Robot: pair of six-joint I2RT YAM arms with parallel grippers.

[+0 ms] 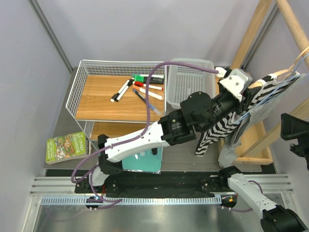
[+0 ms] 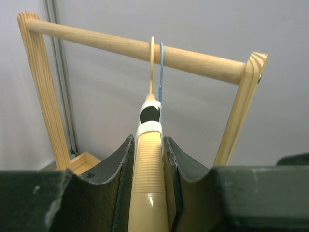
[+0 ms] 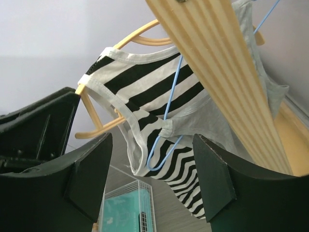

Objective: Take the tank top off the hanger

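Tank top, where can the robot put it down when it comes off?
The left half of the wooden shelf is bare, beside the markers. The grey basket shows nothing inside. A table strip lies free between the teal box and the rack. Around the hangers it is crowded.

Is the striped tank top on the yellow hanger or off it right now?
On. In the right wrist view the striped tank top has its strap looped over the yellow hanger, with its body hanging below.
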